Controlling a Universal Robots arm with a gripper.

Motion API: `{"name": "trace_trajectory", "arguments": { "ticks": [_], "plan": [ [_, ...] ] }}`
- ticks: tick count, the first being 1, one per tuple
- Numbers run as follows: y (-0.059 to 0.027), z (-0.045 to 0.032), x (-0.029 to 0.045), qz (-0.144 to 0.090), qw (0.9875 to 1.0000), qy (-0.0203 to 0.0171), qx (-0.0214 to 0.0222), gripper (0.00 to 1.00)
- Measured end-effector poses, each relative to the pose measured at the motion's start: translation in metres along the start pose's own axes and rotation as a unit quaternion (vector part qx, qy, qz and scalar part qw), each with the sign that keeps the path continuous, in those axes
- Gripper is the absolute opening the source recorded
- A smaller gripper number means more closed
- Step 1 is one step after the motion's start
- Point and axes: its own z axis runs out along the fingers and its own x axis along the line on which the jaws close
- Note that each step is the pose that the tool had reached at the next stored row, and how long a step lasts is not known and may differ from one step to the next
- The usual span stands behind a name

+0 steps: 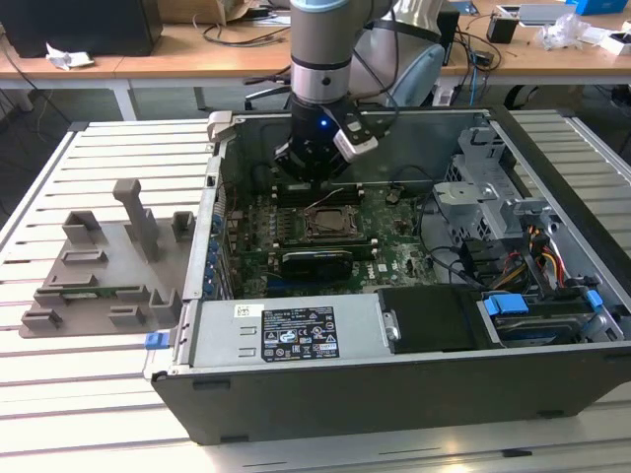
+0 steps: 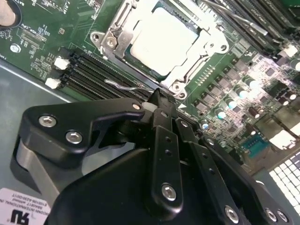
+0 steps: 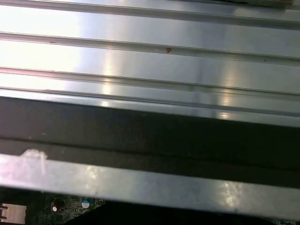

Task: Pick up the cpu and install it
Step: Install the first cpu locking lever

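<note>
Resting flat in the socket (image 2: 164, 44): one cpu (image 2: 161, 40), square, pale silver, shiny.
The gripper (image 2: 157, 101) hangs just beside it inside the case (image 1: 394, 394); its fingers (image 2: 159, 105) are pressed together, grasping nothing.

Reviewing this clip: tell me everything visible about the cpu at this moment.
The cpu is a thin square chip with a pale, shiny metal top. In the second wrist view it lies flat inside the metal-framed socket on the green motherboard, the frame surrounding its edges. The end effector sits just off the socket's edge and is not holding the chip. In the exterior view the socket lies mid-board inside the open computer case.
</note>
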Motion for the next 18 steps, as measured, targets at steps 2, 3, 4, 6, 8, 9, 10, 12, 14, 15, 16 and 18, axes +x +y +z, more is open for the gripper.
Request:
{"name": "trace_trajectory", "arguments": {
  "ticks": [2, 3, 4, 6, 8, 9, 10, 12, 14, 15, 16, 18],
  "plan": [
    [0.0005, 0.0012, -0.0020, -0.001, 1.0000, -0.0001, -0.0001, 0.11],
    [0.0006, 0.0016, -0.0027, -0.001, 1.0000, -0.0001, -0.0001, 0.11],
    [0.0007, 0.0022, -0.0038, -0.001, 1.0000, 0.0000, 0.0000, 0.11],
    [0.0007, 0.0032, -0.0056, -0.001, 1.0000, 0.0000, -0.0001, 0.11],
    [0.0005, 0.0045, -0.0077, -0.001, 1.0000, 0.0001, 0.0000, 0.11],
    [0.0004, 0.0054, -0.0085, -0.001, 1.0000, 0.0002, 0.0000, 0.11],
    [0.0003, 0.0071, -0.0101, -0.001, 1.0000, 0.0003, -0.0001, 0.11],
    [0.0000, 0.0095, -0.0132, -0.001, 1.0000, 0.0005, 0.0000, 0.11],
    [-0.0003, 0.0118, -0.0166, -0.001, 1.0000, 0.0008, -0.0001, 0.11],
    [-0.0004, 0.0125, -0.0178, -0.002, 1.0000, 0.0008, -0.0001, 0.11],
    [-0.0006, 0.0132, -0.0191, -0.001, 1.0000, 0.0009, -0.0001, 0.11],
    [-0.0008, 0.0144, -0.0221, -0.001, 1.0000, 0.0011, -0.0001, 0.11]
  ]
}}
